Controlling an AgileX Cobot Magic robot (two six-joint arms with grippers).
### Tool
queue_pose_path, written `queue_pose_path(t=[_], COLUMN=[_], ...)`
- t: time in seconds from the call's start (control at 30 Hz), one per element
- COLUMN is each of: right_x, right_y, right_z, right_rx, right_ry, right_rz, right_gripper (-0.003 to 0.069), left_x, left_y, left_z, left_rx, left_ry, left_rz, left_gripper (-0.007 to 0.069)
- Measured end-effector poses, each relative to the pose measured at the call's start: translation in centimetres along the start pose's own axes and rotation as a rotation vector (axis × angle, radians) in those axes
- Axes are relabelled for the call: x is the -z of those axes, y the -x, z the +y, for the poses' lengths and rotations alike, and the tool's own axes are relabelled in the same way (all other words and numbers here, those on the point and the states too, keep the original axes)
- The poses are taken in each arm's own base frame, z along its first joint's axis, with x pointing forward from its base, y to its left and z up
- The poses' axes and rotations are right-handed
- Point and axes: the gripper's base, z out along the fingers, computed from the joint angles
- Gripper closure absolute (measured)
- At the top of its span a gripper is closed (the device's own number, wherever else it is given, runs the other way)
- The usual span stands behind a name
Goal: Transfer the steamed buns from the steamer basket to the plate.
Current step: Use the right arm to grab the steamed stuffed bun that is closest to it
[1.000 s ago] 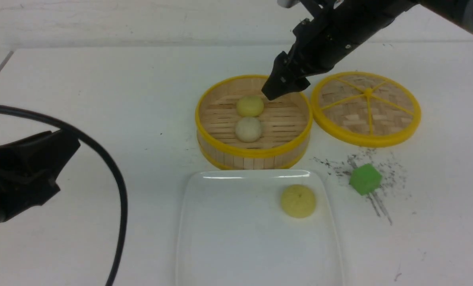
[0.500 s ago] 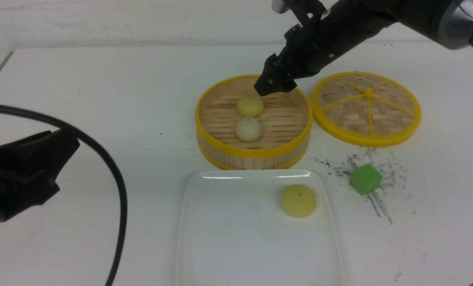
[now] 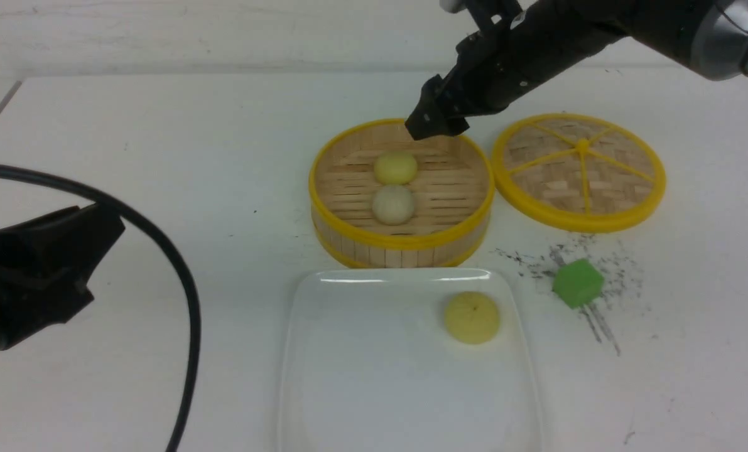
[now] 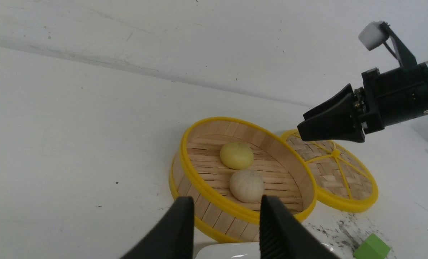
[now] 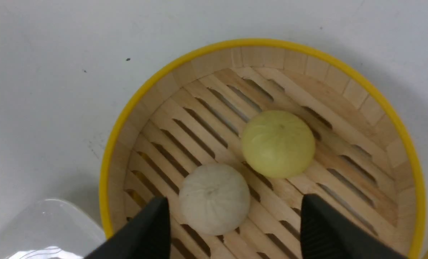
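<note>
With its fingers (image 5: 145, 233) wide apart and empty over the far rim of the basket (image 3: 405, 253), the right gripper (image 3: 430, 125) ought to drop straight down astride the white bun, clear of the yellow bun just beside it, and squeeze gently before carrying it to the plate (image 3: 361, 376).

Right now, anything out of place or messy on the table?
A stray small green cube sits right of the glossy white rounded-square plate, amid dark gritty smudges on the white table. Nothing else stands out.
</note>
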Motion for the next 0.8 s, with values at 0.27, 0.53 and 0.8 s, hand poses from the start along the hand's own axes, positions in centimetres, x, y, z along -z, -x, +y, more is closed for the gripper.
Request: queue_pose_path(t=[0.27,0.53,0.8], right_x=[-4.3,-7.6,-7.7], right_y=[-2.0,-3.6,-3.5], right_z=[-0.4,-0.4,-0.5], right_rx=[-0.025,-0.015,0.007], right_ry=[0.075,0.084,0.073], right_rz=[0.045,0.076,0.061], right_gripper=[0.0183,0.0183,0.0183], left_x=[0.0,0.0,0.0], left_y=[0.0,0.0,0.0], left_z=[0.1,0.1,0.1], left_rx=[0.000,0.000,0.000], left_ry=[0.007,0.010,0.011], left_rz=[-0.003,-0.004,-0.005], left_gripper=[0.0337,0.0337,0.0337])
